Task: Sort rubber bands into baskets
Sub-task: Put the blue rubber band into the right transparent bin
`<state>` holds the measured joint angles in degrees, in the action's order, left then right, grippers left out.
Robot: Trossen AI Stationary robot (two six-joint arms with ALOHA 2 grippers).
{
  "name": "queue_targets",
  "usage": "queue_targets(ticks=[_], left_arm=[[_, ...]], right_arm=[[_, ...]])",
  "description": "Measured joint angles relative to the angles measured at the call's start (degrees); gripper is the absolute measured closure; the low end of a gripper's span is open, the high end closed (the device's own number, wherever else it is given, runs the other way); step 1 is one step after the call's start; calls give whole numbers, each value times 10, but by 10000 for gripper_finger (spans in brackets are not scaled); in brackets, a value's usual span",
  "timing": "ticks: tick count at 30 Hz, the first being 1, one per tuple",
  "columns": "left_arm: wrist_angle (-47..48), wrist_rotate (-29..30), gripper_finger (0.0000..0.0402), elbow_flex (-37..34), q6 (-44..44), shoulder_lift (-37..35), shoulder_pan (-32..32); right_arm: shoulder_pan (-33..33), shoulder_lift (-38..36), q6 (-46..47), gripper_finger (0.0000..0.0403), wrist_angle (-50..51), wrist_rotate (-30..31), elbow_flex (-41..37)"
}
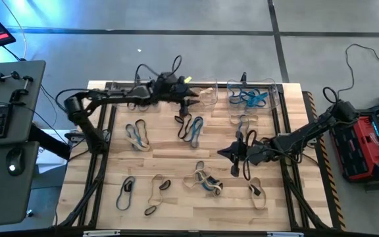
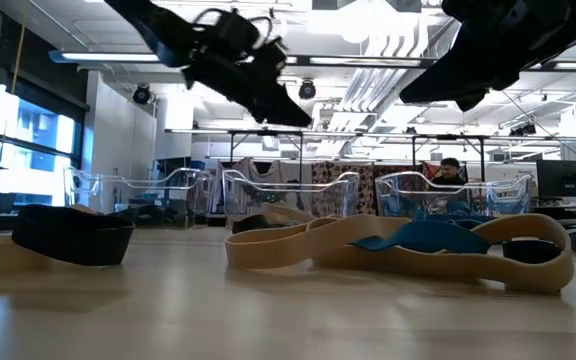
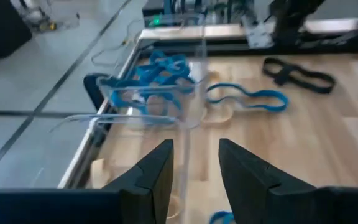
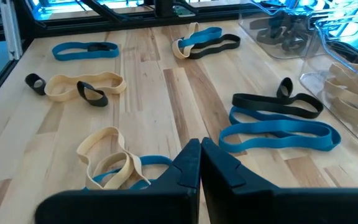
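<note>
Rubber bands (image 1: 202, 181), thin floppy loops in black, tan and blue, are lying scattered over the pale wooden counter (image 1: 176, 158), most of them across its near half. Beyond that near scatter, right of centre, the right claw (image 1: 224, 153) is hovering with its fingers pressed together, gripping nothing. Farther back, the left claw (image 1: 194, 101) is hanging with its fingers parted and empty, just beside the middle one of three clear plastic rectangular baskets (image 1: 242, 99) lined up along the far edge. The rightmost basket (image 3: 157, 84) is holding a tangle of blue bands, and a middle one is holding tan loops.
</note>
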<state>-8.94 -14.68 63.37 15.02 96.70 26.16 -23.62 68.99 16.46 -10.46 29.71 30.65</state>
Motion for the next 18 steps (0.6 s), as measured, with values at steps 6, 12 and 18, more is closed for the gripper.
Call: queue_targets(ticks=[6,12,18], left_arm=[[-85,1,286,-109,-19,-83,-36],[-207,7,286,-218,-24,-141,-76],[-274,33,286,-299,-44,-172,-117]], right_arm=[[0,3,0,402,1,18,0],[1,8,8,402,2,26,0],[8,8,31,385,3,33,0]])
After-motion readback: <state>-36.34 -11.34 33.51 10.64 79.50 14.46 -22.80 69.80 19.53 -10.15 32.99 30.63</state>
